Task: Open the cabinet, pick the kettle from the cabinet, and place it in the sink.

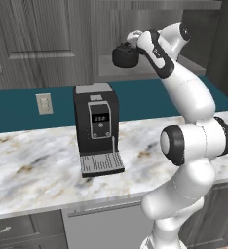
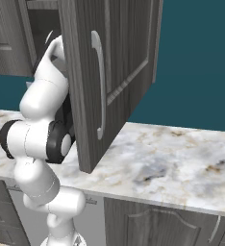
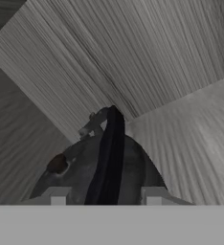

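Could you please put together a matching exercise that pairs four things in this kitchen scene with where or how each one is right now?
Things:
1. kettle
2. coffee machine
3. cabinet door
4. wall outlet

Places or states:
A. swung open over the counter
B. on the teal backsplash
C. standing on the marble counter
D. inside the cabinet, its handle between the jaws

Pairs: 1-D, 2-C, 3-A, 4-B

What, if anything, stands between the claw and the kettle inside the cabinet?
Nothing visible does. In the hand view the claw straddles the kettle's arched handle, one fingertip on each side. The left base view shows the hand at the kettle inside the open cabinet.
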Available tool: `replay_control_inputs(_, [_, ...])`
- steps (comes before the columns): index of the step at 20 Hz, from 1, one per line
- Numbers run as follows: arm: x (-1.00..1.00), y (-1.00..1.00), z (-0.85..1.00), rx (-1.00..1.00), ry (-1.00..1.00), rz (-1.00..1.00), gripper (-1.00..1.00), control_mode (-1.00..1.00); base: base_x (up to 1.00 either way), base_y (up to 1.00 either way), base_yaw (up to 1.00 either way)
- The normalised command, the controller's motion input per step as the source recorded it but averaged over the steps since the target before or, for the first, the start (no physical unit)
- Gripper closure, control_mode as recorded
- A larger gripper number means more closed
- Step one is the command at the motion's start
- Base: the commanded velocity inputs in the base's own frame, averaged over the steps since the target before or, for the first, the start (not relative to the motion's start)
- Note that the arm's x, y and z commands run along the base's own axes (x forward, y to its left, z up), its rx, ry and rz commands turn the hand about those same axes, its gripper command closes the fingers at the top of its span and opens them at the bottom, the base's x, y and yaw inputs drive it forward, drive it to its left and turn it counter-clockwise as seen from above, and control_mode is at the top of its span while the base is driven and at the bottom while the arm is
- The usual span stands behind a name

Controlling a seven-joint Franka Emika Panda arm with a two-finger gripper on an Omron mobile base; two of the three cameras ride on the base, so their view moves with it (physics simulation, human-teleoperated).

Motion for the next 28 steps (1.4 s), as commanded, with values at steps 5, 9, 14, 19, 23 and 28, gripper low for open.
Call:
replay_control_inputs(5, [-0.05,0.07,-0.08,-0.03,0.01,0.0,1.0,-1.0,0.0,0.0,0.0])
replay_control_inputs(9, [-0.3,0.01,-0.03,0.0,0.01,0.0,1.0,-1.0,0.0,0.0,0.0])
replay_control_inputs(14, [-0.47,0.0,-0.04,0.0,0.0,0.0,1.0,-1.0,0.0,0.0,0.0])
replay_control_inputs(19, [-0.55,0.0,-0.05,0.0,0.0,0.0,1.0,-1.0,0.0,0.0,0.0])
replay_control_inputs(23, [-0.55,0.0,0.0,0.0,0.0,0.0,1.0,-1.0,0.0,0.0,0.0])
replay_control_inputs(28, [-0.63,0.0,0.0,0.0,0.0,0.0,1.0,-1.0,0.0,0.0,0.0])
